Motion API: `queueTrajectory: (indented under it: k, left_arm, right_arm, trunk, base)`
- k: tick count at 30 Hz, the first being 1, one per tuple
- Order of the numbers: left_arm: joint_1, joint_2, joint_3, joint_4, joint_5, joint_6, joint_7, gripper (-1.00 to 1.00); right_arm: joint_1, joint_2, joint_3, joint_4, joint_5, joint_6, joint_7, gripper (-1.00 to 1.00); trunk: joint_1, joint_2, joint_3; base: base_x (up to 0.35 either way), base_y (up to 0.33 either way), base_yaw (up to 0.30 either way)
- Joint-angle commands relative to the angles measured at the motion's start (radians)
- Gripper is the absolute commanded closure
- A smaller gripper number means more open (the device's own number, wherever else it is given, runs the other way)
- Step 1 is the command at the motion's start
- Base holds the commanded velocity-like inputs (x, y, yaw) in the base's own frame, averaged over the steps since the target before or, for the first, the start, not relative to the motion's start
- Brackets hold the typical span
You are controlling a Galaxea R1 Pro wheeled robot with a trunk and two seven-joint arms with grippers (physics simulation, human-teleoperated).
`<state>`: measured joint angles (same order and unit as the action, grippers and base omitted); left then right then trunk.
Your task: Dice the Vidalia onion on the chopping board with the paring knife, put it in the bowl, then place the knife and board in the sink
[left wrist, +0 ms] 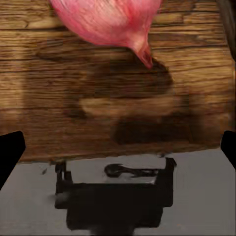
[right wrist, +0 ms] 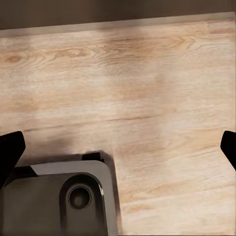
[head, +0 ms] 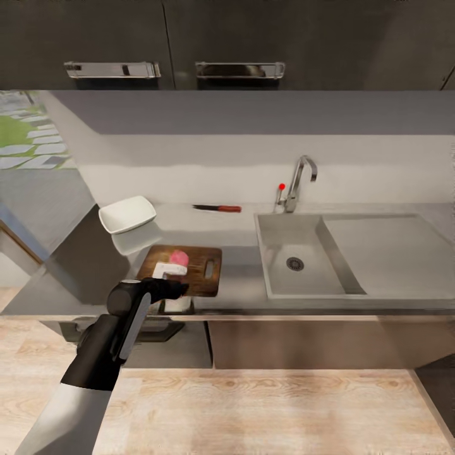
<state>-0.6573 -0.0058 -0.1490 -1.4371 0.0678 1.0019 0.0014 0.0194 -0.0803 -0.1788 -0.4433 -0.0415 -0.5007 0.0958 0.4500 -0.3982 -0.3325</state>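
Head view of the kitchen bench [head: 240, 253]. The Vidalia onion [head: 179, 257] is lying on the chopping board [head: 201, 253], toward the end away from the oval handle slot; the board is sitting on the bench just left of the sink [head: 303, 278]. The left hand [head: 169, 273] is hovering at the board's near edge, just in front of the onion. In the left wrist view the onion [left wrist: 110, 19] is resting on the wood grain of the board [left wrist: 98, 98], its pointed tip free; the dark fingertips [left wrist: 10, 152] are showing at the two frame edges, spread wide apart and gripping nothing. The paring knife [head: 218, 208] is lying flat near the back wall, between the white bowl [head: 127, 213] and the chrome tap [head: 298, 180], well apart from the board. The bowl is sitting behind and to the left of the board. The right hand [right wrist: 118, 147] is hanging over the pale wood floor [right wrist: 147, 88], its fingertips likewise spread wide and holding nothing.
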Motion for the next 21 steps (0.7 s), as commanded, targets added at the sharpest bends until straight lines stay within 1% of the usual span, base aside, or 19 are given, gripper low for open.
queueTrajectory:
  k: [1,21]
  left_arm:
    - [-0.001,0.000,0.000,-0.001,0.006,0.004,0.002,-1.00]
    - [-0.001,0.000,0.000,0.003,0.006,0.004,0.002,-1.00]
  right_arm:
    - [0.001,0.001,-0.005,-0.002,-0.004,-0.001,0.010,-1.00]
    - [0.001,0.001,-0.005,-0.002,-0.004,-0.001,0.010,-1.00]
  trunk:
    - [0.000,-0.002,-0.001]
    - [0.000,-0.002,-0.001]
  base:
    - [-0.332,0.000,0.000]
    - [-0.334,0.000,0.000]
